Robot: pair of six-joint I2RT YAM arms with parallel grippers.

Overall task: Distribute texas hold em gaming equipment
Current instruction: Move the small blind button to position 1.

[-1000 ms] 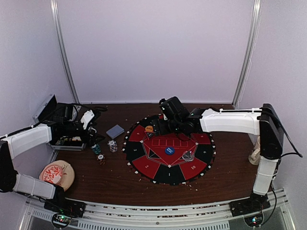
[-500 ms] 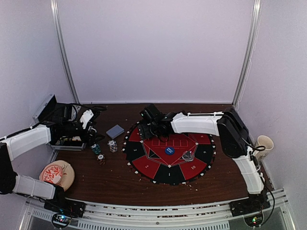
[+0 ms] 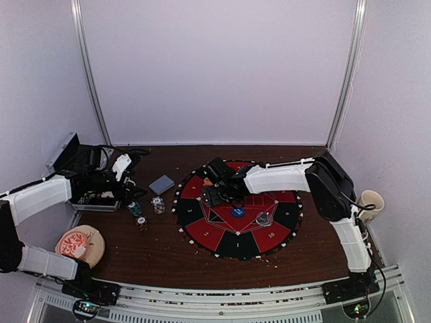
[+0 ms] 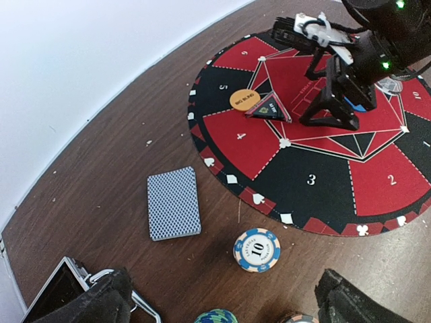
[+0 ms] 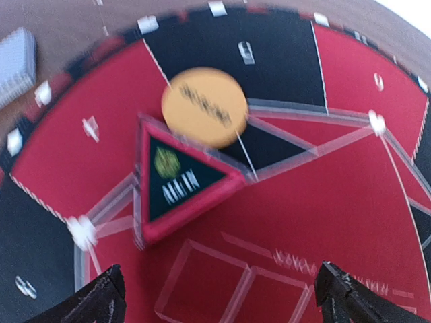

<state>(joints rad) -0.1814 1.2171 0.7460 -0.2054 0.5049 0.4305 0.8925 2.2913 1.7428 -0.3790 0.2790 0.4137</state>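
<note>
While the left arm sat unmoved by the case, change: the right arm came in from the mat's far rim and settled low over its left-centre, by the orange disc and the triangle marker.
Meaning: judged a fresh reach for a button; nothing lifted yet, chips and cards not yet dealt out.
Open metal case (image 3: 71, 156): far left, at the table edge.
Left gripper (image 4: 219, 296): jaws spread full, empty, hovering over the chip stacks.
Teal chip stack (image 3: 135, 209), reddish chip stack (image 3: 142, 224): on bare wood, left of the mat.
White-and-blue round chip stack (image 4: 256, 249): just outside the mat rim; top reads "10".
Grey-blue-backed card deck (image 4: 174, 203): face down on the wood, near the mat, apart from the chips.
Round red-and-black mat (image 4: 310, 182): sector numbers 2, 3, 4, 5 legible.
Orange round disc (image 4: 244, 100): on the mat; reads "BIG BLIND"; meets the triangle's corner, touching or overlapping not told.
Black triangular marker with red border (image 5: 176, 178): reads "ALL IN", blurred.
Right gripper (image 5: 219, 299): fingers wide apart, holding nothing, just above the mat near the triangle.
Blue round disc (image 3: 237, 211): mat centre; writing too small to read.
Clear disc (image 3: 262, 218): on the mat, right of the blue one.
</note>
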